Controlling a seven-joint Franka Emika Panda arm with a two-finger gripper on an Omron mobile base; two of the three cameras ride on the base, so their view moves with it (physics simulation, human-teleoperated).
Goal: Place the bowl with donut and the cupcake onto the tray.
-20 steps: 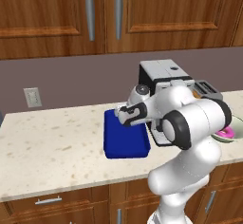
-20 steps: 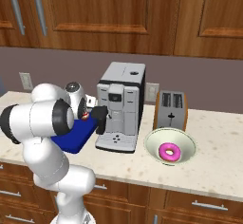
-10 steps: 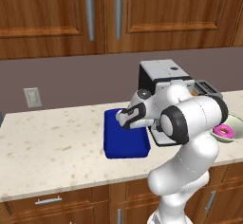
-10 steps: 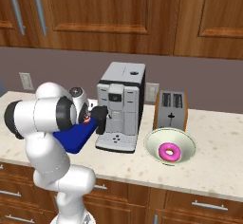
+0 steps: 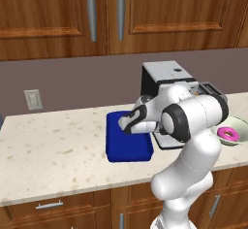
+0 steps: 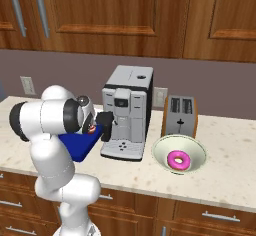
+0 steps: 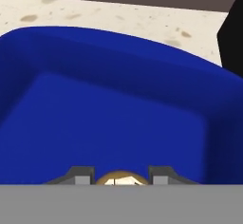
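The white arm folds forward at the elbow, its forearm angled down so the two-finger gripper (image 5: 127, 124) hangs low over the rectangular deep-blue tray (image 5: 121, 150) on the speckled pale stone counter (image 5: 48, 145). In the hand view the dark fingertips (image 7: 78, 174) stand slightly apart with the tiny white-frosted cupcake (image 7: 122, 179) clamped between them, just above the tray's floor (image 7: 109, 123). From the right base view the cupcake's red wrapper (image 6: 92, 129) peeks beside the wrist. The wide, shallow pale greenish-white bowl (image 6: 162, 155) sits on the counter right of the grey coffee machine (image 6: 127, 110), well apart from the tray, with the pink-iced ring donut (image 6: 177, 160) inside.
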